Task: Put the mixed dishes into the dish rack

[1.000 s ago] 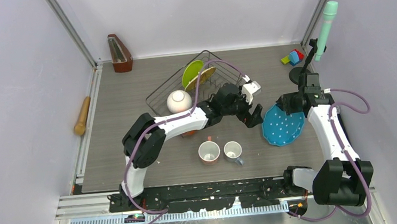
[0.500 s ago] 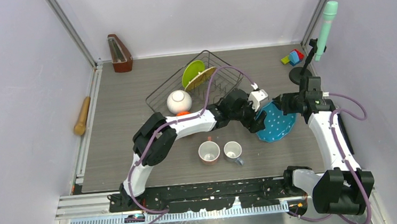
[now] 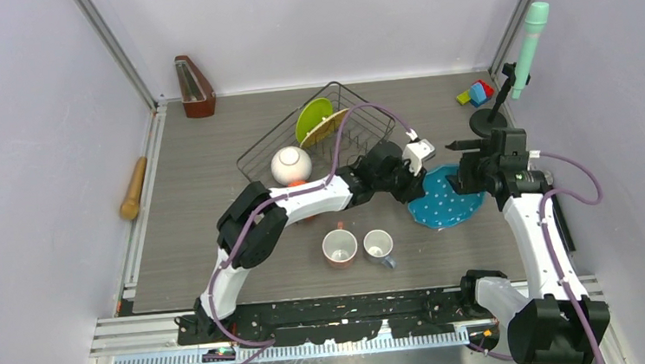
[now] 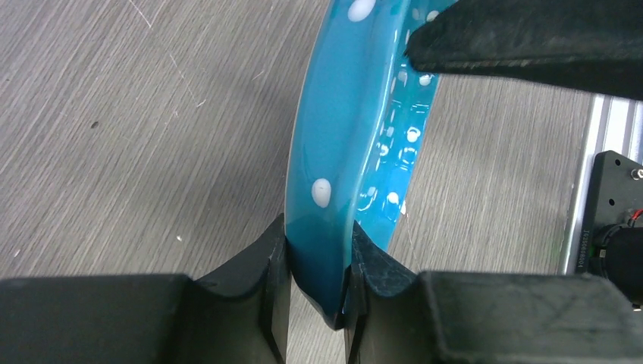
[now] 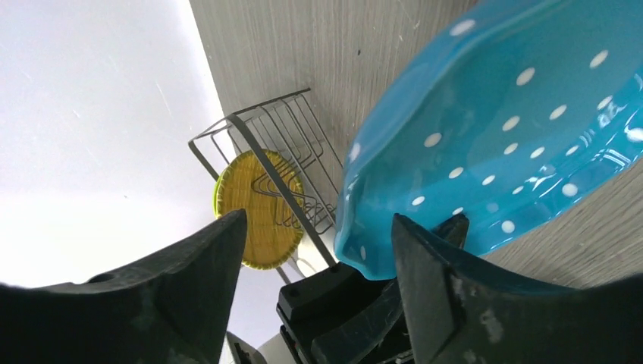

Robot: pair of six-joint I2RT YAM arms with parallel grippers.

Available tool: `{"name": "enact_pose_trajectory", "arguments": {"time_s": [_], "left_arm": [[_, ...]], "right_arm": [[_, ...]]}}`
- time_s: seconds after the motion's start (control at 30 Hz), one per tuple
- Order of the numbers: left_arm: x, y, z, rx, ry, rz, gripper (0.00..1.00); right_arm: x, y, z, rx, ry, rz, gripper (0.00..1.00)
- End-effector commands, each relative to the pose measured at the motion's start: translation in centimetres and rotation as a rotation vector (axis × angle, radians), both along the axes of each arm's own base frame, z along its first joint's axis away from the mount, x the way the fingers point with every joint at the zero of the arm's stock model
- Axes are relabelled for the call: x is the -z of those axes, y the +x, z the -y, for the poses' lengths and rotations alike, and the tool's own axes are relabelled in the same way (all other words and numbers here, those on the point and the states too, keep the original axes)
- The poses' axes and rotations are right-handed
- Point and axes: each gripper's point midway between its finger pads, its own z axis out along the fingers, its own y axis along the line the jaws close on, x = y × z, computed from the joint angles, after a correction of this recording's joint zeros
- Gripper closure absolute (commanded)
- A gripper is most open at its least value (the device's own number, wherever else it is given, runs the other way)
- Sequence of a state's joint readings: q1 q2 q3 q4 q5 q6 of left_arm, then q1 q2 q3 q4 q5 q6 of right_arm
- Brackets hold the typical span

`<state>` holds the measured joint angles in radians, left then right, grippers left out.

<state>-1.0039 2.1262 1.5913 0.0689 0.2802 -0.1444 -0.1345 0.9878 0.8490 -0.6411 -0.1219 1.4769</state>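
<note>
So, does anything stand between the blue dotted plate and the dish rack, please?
Nothing visible does. The left gripper is shut on the blue plate; only its own arm lies between that and the dish rack.

Grey wood-grain table point(image 3: 199, 209), pale lilac walls point(image 3: 333, 25)

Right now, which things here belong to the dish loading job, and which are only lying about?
Job: dish rack, lime-green plate, yellow plate, white bowl, pink mug, grey mug, blue plate held by left pincer.
Lying about: toy blocks, metronome, wooden stick, green microphone.
</note>
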Motion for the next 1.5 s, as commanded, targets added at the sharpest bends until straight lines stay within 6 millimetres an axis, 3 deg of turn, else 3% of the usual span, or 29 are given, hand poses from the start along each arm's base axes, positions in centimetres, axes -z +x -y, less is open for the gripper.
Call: {"name": "enact_pose_trajectory", "arguments": {"time_s": [0.0,0.23,0.37,0.63,0.8,1.17,1.47], "left_arm": [[-7.7,1.0,-0.2,-0.032,-0.094,0.146,1.00],[-12.5,3.3,-3.3,-0.147,-0.043,0.270,1.00],[-16.0,4.4,-5.3,-0.205,-0.026,0.339,1.00],[-24.5,6.1,-10.3,-0.340,-0.091,0.510,1.00],[-27.8,6.6,-13.1,-0.404,-0.079,0.633,1.00],[-27.9,10.6,-18.0,-0.597,0.199,0.903,1.00],[-26.5,15.3,-22.0,-0.732,0.258,0.838,1.00]], "right_arm": [[-4.0,0.5,2.1,0.002,-0.164,0.092,0.19],[-8.6,-0.9,5.9,0.026,-0.466,0.100,0.15],[-10.3,-2.0,7.6,0.067,-0.572,0.092,0.15],[-8.9,-2.2,7.6,0.064,-0.569,0.074,0.15],[-8.5,-2.0,7.5,0.062,-0.565,0.075,0.15],[-7.6,-1.3,6.9,0.041,-0.529,0.080,0.15],[-7.5,-0.9,6.6,0.029,-0.515,0.080,0.16]]}}
